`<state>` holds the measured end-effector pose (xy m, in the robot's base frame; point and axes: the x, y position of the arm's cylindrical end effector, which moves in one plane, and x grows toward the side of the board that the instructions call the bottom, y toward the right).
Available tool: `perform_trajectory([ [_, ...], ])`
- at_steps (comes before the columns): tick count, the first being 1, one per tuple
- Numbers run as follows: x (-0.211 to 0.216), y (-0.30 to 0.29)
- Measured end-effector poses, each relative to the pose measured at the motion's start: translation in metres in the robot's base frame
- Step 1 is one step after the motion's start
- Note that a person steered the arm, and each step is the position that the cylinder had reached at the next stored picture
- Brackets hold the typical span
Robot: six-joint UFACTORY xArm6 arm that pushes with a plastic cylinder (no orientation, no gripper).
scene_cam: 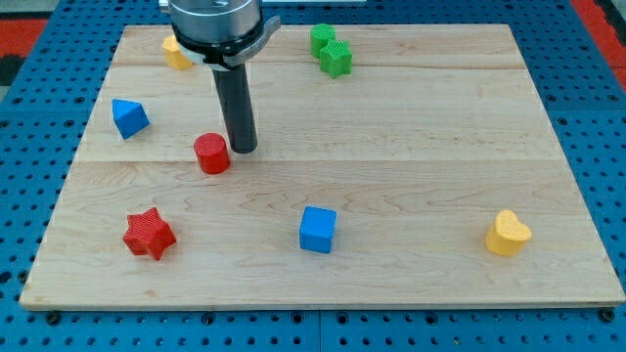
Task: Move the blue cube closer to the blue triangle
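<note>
The blue cube (318,229) sits on the wooden board near the view's bottom centre. The blue triangle (129,117) lies at the view's left, in the upper half of the board. My tip (242,149) stands between them, just right of a red cylinder (211,154) and touching or nearly touching it. The tip is above and left of the blue cube and well right of the blue triangle.
A red star (149,234) lies at the bottom left. A yellow heart (508,234) lies at the bottom right. Two green blocks (331,51) sit at the top centre. A yellow block (176,52) sits at the top left, partly hidden by the arm.
</note>
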<state>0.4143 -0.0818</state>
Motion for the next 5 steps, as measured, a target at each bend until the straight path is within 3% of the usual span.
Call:
perform_trajectory([
  [1, 0.002, -0.053],
  [2, 0.049, -0.072],
  [3, 0.061, -0.072],
  [5, 0.075, 0.022],
])
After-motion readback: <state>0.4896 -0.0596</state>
